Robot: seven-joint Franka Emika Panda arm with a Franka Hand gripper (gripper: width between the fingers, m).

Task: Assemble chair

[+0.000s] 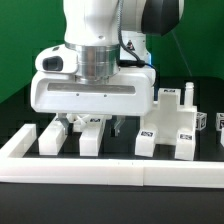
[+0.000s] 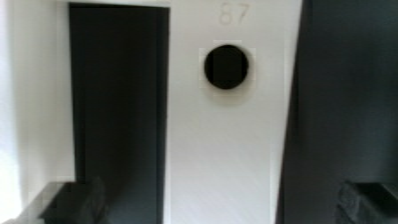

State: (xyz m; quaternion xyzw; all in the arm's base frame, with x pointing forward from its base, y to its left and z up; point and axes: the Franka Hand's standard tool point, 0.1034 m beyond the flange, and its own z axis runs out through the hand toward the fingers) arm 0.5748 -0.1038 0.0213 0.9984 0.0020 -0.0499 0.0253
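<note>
Chair parts [image 1: 185,130] of white blocky plastic stand just behind the long low white border rail [image 1: 100,170]. We see the white robot arm [image 1: 100,30] pointing straight down over them, its gripper [image 1: 93,124] spread wide astride one white bar [image 2: 222,140] with an oval hole [image 2: 226,65], unclamped.

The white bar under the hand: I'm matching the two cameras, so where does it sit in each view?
Exterior view: the white bar lies directly below the open hand, just behind the border rail.
Wrist view: the bar runs through the middle, showing an oval hole.
Shared landmark: the hand's dark fingers flanking it.
</note>
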